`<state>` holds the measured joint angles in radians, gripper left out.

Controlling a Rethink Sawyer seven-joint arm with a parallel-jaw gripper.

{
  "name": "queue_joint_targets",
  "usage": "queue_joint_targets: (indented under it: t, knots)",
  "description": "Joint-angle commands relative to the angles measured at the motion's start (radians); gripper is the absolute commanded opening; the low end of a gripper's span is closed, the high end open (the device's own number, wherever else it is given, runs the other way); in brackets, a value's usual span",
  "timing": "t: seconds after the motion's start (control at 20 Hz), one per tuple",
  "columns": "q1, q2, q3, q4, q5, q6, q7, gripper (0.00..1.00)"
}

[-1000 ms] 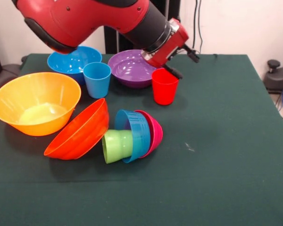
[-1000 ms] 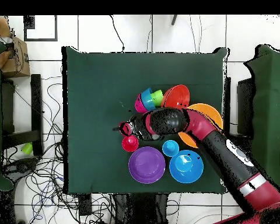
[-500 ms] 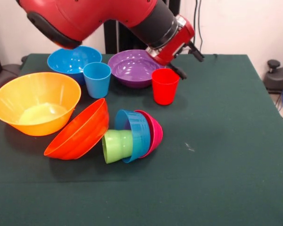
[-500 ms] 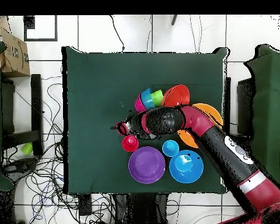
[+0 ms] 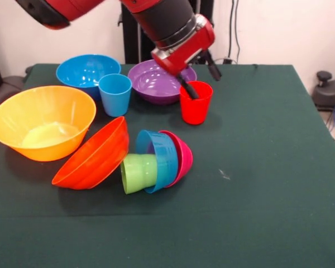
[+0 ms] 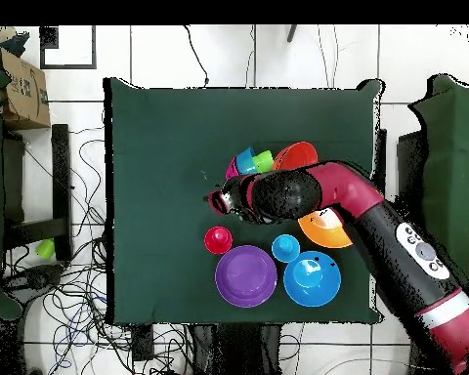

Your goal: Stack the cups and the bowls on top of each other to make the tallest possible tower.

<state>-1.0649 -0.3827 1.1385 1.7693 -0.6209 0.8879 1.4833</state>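
While dark green cloth covers the counter (image 5: pixel 268 167) before a white wall, the pincer (image 5: pixel 201 75) hangs wide apart, empty, in front of the glossy red cup (image 5: pixel 195 103); the toppled nested tower (image 5: pixel 156 162) lies near, on its side.

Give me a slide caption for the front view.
Sawyer's open claw hangs in front of the red cup, beside the toppled tower.
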Motion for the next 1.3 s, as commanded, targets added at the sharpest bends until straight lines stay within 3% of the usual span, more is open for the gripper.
queue_joint_targets:
  t: [0.05, 0.3, 0.5, 0.6, 0.8, 1.0, 1.05, 1.1, 1.15, 1.2, 1.25, 1.3]
  knots:
    - [0.063, 0.037, -0.036, -0.185, -0.112, 0.061, -0.420, 1.00]
    - [0.086, 0.120, -0.059, -0.242, -0.114, 0.078, -0.478, 1.00]
    - [0.096, 0.107, -0.059, -0.194, -0.058, 0.112, -0.416, 1.00]
    - [0.094, 0.087, -0.067, -0.162, -0.058, 0.106, -0.387, 1.00]
    - [0.076, 0.125, -0.105, -0.134, -0.082, 0.086, -0.396, 1.00]
    - [0.090, 0.195, -0.122, -0.241, -0.071, 0.121, -0.469, 1.00]
    - [0.102, 0.227, -0.124, -0.310, -0.063, 0.151, -0.516, 1.00]
    - [0.043, 0.199, -0.114, -0.257, -0.058, 0.158, -0.535, 1.00]
    - [0.049, 0.244, -0.128, -0.333, -0.066, 0.179, -0.597, 1.00]
    - [0.003, 0.224, -0.124, -0.263, -0.071, 0.169, -0.595, 1.00]
    - [0.004, 0.244, -0.141, -0.311, -0.078, 0.209, -0.643, 1.00]
    - [-0.003, 0.237, -0.136, -0.300, -0.078, 0.215, -0.647, 1.00]
